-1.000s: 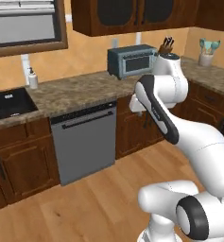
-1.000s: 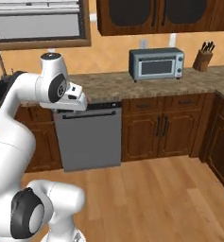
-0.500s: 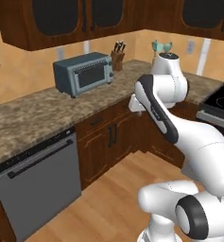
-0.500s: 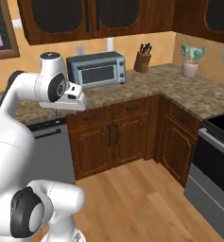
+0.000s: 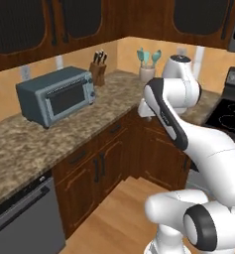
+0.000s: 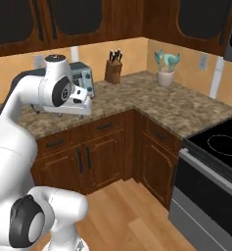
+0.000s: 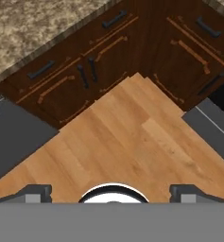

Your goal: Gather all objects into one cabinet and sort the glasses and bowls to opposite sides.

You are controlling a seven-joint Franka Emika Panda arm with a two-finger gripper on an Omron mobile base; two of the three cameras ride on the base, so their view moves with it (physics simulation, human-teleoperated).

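Tool (image 7: pixel 111 191): released, empty, tips wide apart over the floor (image 7: pixel 132 142).
Bowl, cups, mug: not located near the toaster oven (image 5: pixel 57 96); presumably elsewhere.
Cabinet (image 5: pixel 79 20): above oven, doors closed.
Hazard: folded arm (image 5: pixel 168 109) close to the surface (image 5: pixel 109 99) edge; turning base could clip it.

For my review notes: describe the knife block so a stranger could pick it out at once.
Follow the speckled stone counter to its inner corner under the dark wall cabinets. The knife block stands there against the wall, between the toaster oven and the jar of teal utensils. It alone is brown wood with dark handles sticking up.
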